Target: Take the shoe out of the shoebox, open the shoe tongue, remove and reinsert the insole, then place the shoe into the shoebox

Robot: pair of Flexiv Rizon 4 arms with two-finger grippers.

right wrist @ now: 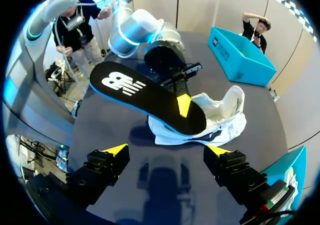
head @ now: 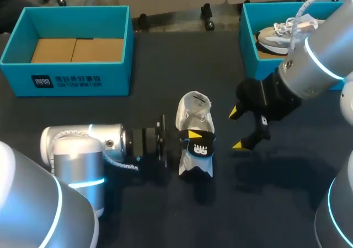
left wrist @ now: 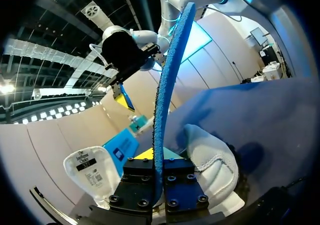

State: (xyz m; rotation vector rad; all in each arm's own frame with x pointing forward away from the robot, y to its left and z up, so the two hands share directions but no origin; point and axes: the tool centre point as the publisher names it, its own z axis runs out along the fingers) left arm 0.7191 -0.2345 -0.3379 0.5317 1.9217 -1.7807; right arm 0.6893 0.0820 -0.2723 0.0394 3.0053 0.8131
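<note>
Head view: L gripper (head: 193,140) pinches black insole (head: 201,149) just over white shoe (head: 194,113) lying mid-table, prob. lined up for reinsertion; R gripper (head: 237,129) beside, fingers spread wide, empty
L wrist: insole edge-on, clamped btwn fingers
R wrist: spread fingers face insole, likely ready to assist

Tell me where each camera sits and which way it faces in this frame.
Head view: fixed above and behind the robot, looking down on the table; the left gripper and right gripper come in from the sides.
Left wrist view: on the left wrist, facing along the left gripper, shut on the insole seen edge-on, toward the right gripper.
Right wrist view: on the right wrist, facing past the open right gripper down at the shoe.
Shared: both wrist views show insole and shoe.
</note>
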